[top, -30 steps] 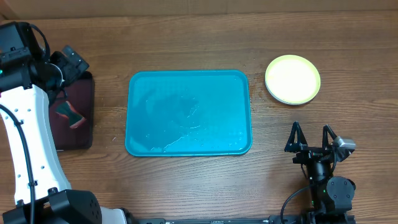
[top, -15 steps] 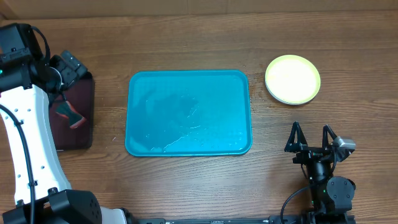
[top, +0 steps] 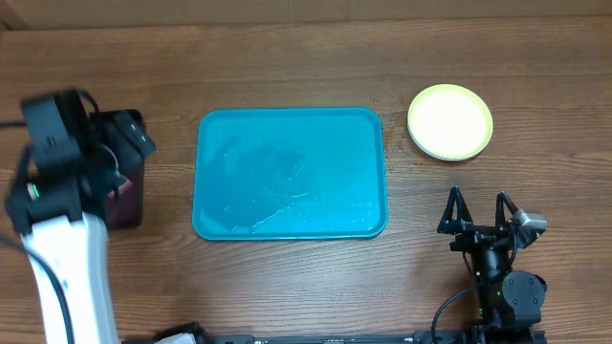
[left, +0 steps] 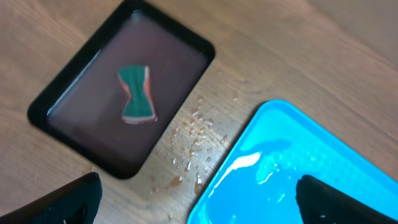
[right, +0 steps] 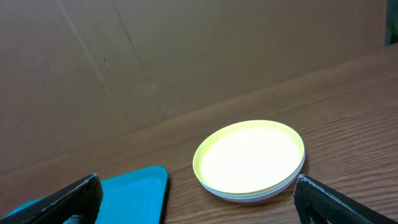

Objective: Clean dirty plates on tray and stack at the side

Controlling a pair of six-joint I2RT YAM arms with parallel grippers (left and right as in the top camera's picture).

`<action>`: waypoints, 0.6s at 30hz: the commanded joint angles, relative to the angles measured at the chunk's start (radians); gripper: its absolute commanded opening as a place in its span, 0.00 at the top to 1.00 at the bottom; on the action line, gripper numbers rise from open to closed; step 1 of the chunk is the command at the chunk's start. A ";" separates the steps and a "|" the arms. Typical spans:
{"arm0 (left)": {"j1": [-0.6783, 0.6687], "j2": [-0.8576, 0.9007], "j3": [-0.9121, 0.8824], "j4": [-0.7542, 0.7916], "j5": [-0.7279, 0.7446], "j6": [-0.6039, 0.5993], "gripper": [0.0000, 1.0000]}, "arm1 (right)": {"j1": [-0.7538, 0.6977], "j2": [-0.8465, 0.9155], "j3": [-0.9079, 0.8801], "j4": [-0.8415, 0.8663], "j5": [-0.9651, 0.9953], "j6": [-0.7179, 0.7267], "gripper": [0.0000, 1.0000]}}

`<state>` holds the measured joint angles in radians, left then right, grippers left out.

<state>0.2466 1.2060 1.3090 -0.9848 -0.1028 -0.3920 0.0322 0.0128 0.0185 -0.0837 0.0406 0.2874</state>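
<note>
Grained wooden surface [top: 287,57], cardboard wall [right: 155,56] behind. Glossy, wet turquoise tray [top: 287,172] with rounded corners at centre — round plastic plates [top: 449,122] stacked on the wood, upper right. The left fingers [left: 74,199] and right fingers [right: 68,199] both spread wide, holding nothing.

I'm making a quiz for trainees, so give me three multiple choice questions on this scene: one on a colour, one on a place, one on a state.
1. The rim of the top plate is: A red, B black, C yellow-green.
2. The sponge lies: A on the top plate, B in the dark tray, C on bare wood.
3. The right gripper is: A open, B shut on the sponge, C shut on the top plate.

C, the right wrist view shows a yellow-green rim; B, the left wrist view shows it inside the dark tray; A, its jaws stand apart with nothing between.
</note>
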 commanded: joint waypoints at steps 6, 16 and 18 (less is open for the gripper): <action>-0.116 -0.341 -0.382 0.201 -0.017 0.109 0.00 | -0.006 -0.010 -0.010 0.003 -0.001 -0.003 0.00; -0.116 -0.666 -0.648 0.205 0.036 0.109 0.00 | -0.006 -0.010 -0.010 0.003 -0.001 -0.003 0.00; -0.116 -0.716 -0.686 0.208 0.043 0.130 0.00 | -0.006 -0.010 -0.010 0.003 -0.001 -0.003 0.00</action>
<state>0.1349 0.5606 0.6750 -0.7841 -0.0895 -0.3058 0.0326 0.0128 0.0185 -0.0837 0.0406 0.2871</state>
